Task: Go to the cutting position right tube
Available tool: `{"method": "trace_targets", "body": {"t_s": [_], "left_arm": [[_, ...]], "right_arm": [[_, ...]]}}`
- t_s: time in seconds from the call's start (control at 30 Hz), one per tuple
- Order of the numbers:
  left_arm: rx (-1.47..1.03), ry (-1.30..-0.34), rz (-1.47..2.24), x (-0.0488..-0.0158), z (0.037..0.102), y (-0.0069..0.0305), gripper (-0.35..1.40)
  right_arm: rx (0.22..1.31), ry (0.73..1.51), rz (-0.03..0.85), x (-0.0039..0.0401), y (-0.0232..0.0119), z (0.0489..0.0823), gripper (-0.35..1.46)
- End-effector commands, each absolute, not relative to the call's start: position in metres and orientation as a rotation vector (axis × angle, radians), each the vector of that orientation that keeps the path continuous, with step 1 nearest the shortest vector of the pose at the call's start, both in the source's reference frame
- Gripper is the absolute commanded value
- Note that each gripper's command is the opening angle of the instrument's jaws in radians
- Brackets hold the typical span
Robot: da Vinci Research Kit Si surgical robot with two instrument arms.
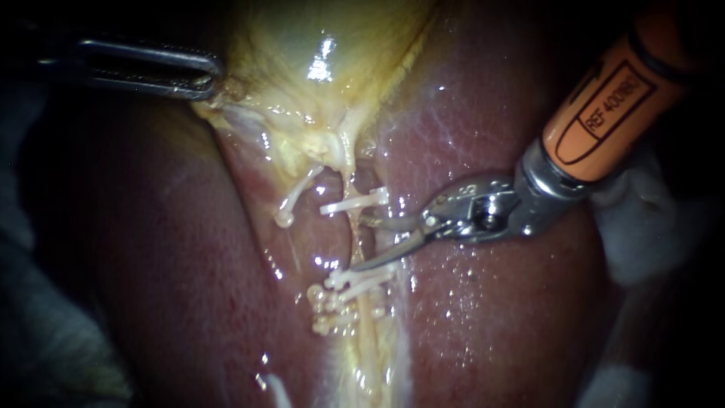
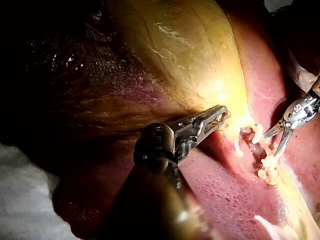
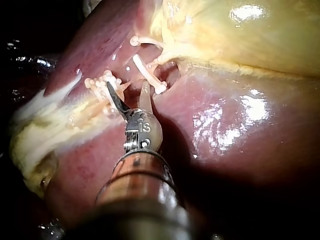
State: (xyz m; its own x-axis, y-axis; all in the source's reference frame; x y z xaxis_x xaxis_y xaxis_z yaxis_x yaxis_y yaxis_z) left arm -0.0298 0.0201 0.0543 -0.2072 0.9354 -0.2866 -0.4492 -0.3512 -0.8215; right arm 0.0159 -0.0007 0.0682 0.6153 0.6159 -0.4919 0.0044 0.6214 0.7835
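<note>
Between upper clip (image 1: 353,202) and lower clips (image 1: 355,281), right instrument (image 1: 361,243) end effector stands apart beside right tube (image 1: 355,234); left instrument (image 1: 208,75) end effector clamps gallbladder (image 1: 317,45).

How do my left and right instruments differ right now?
The left instrument is shut on the gallbladder; the right instrument is open at the tube, between clips. The left instrument's jaws are long and slotted; the right instrument's are thin, curved blades. Both have metal tips.
</note>
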Motion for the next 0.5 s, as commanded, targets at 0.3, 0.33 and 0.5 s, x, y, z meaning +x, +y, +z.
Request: {"method": "trace_targets", "body": {"t_s": [0.3, 0.33, 0.5], "left_arm": [[-0.983, -0.734, 1.745, -0.0298, 0.0543, 0.0201, -0.35], [-0.983, -0.734, 1.745, -0.0298, 0.0543, 0.0201, -0.35], [-0.983, -0.733, 1.744, -0.0299, 0.0543, 0.0201, -0.35]], "right_arm": [[0.918, 0.945, 0.375, 0.0184, -0.0008, 0.0680, 1.30], [0.924, 0.957, 0.370, 0.0187, -0.0009, 0.0680, 1.30], [0.943, 0.992, 0.347, 0.0199, -0.0010, 0.0680, 1.29]]}}
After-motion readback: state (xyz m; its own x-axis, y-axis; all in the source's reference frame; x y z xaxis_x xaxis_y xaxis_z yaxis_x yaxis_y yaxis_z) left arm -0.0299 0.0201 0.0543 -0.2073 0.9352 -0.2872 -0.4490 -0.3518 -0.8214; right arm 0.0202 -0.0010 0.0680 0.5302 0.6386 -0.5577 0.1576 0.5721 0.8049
